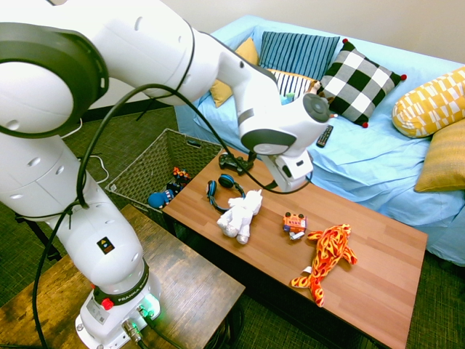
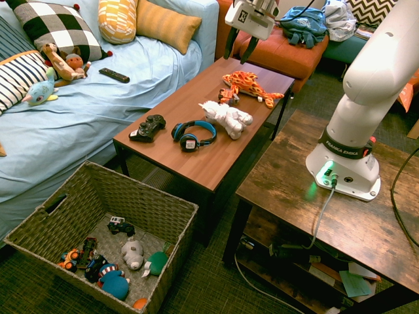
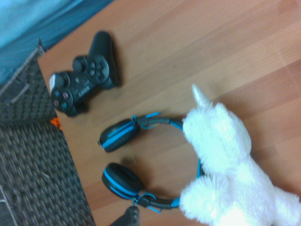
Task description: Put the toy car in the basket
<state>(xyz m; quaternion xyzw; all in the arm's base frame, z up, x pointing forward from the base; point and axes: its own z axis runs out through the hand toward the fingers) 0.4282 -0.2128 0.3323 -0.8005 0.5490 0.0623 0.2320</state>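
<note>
Bright, even light is falling over the room, pale glare is washing the white arm [image 1: 120,196], and the wrist view is looking soft and slightly blurred.

Headphones [image 2: 194,135] on the table [image 2: 188,157] between game controller [image 2: 148,128] and plush unicorn [image 2: 226,119], basket [image 2: 180,214] beside the table.

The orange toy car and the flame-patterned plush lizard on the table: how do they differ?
The toy car is small and boxy; the plush lizard is long and clearly bigger. The car has white details, while the lizard wears yellow-and-orange flames. Both are mainly orange and lie on the table.
</note>
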